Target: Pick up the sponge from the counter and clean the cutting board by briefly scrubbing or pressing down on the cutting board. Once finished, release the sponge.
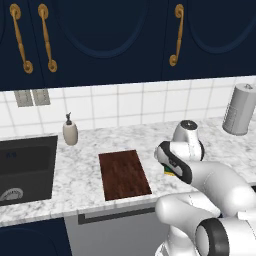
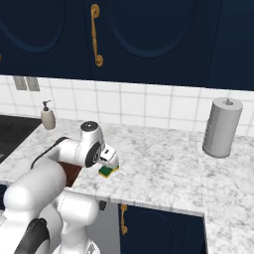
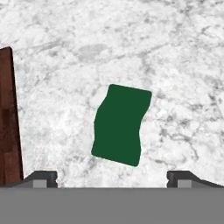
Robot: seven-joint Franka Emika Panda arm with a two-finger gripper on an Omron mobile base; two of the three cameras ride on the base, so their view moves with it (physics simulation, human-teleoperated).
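On the white-and-grey speckled marble counter (image 3: 65, 52), small green-topped rectangular sponge (image 3: 120, 125) at twelve o'clock from wide-open, empty two-finger claw (image 3: 112, 178); dark reddish-brown wooden cutting board (image 3: 8, 118) at nine o'clock.

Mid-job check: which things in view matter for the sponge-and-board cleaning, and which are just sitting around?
Part of the job:
- sponge, lying on the counter
- cutting board, left of the sponge
- counter
- gripper, jaws open above the sponge

Just lying about:
- soap dispenser
- paper towel roll
- sink
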